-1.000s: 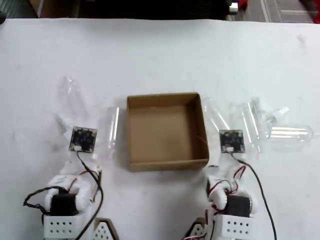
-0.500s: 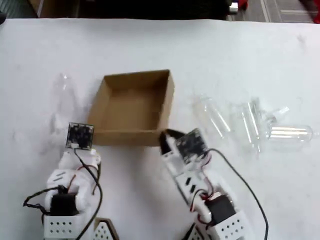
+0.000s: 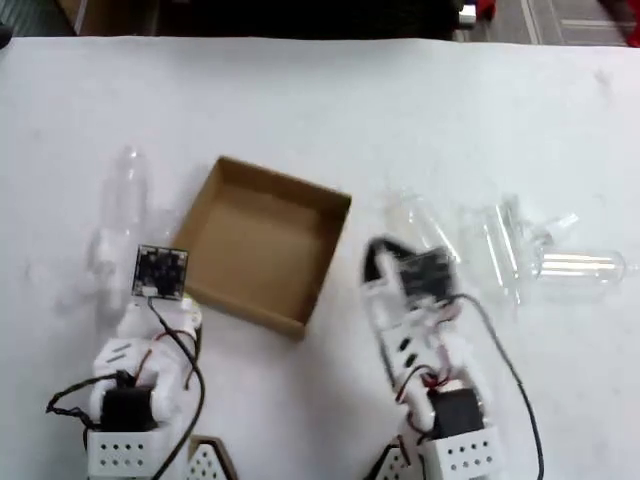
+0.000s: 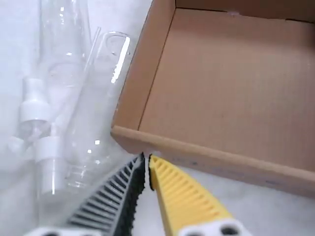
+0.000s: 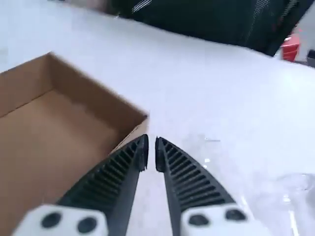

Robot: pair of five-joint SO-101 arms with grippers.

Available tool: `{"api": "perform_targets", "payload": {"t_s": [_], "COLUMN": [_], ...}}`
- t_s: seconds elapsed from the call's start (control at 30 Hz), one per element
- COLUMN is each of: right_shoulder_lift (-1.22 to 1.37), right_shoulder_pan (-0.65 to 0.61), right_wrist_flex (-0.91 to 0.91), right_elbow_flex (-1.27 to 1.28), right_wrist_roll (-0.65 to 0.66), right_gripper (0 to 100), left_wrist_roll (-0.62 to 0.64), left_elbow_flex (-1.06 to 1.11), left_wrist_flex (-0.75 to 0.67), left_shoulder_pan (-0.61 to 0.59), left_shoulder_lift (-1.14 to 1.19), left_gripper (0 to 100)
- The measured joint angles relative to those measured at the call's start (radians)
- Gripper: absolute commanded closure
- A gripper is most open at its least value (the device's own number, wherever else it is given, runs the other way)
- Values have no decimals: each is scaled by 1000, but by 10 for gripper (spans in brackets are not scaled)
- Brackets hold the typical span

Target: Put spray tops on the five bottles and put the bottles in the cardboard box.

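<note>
High view: box (image 3: 262, 240) lies skewed between both grippers. Left gripper (image 4: 146, 160) is closed, empty, tips against the box wall, two bottles (image 4: 83, 128) just beside it. Right gripper (image 5: 150, 145) is nearly closed, empty, near a box corner; other bottles (image 3: 500, 250) lie beyond.

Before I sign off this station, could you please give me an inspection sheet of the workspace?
Surface: white table, no spills seen.
Job's things: open box, empty, set askew; left bottles and right bottles lie clear on the table, none boxed.
Clutter: nothing seen.
Grippers: left gripper shut at the box's near wall; right gripper shut beside the box, holding nothing.
Cables: black and red wires loose along both arms.
Surroundings: dark area beyond the table's far edge.
</note>
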Motion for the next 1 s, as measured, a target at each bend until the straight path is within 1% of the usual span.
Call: {"api": "perform_targets", "payload": {"t_s": [0.07, 0.2, 0.27, 0.37, 0.43, 0.47, 0.53, 0.6, 0.7, 0.77, 0.83, 1.0], "right_shoulder_lift": [0, 0, 0, 0, 0, 0, 0, 0, 0, 0, 0, 0], "right_shoulder_pan": [12, -2, 3, 29, 38, 37, 34, 44, 43, 41, 41, 41], "right_wrist_flex": [8, 71, 101, 143, 146, 146, 146, 146, 152, 155, 164, 176], "right_elbow_flex": [0, 0, 0, 0, 0, 0, 0, 0, 0, 0, 0, 0], "right_wrist_roll": [0, 11, 78, 229, 313, 331, 341, 341, 341, 341, 341, 341], "right_gripper": [980, 980, 980, 980, 980, 980, 982, 982, 982, 982, 982, 982], "left_wrist_roll": [0, 0, 0, 0, 0, 0, -3, -15, -107, -193, -252, -305], "left_elbow_flex": [0, 0, 0, -9, -44, -72, -147, -233, -334, -379, -405, -413], "left_wrist_flex": [0, 0, 0, 0, 0, 3, 15, 21, 21, 21, 21, 21], "left_shoulder_pan": [0, 0, 0, -15, -49, -69, -120, -195, -276, -287, -285, -293], "left_shoulder_lift": [0, 0, 0, 0, 0, 0, 0, 0, -2, -6, -6, -6], "left_gripper": [976, 977, 977, 976, 976, 976, 977, 977, 976, 976, 976, 976]}}
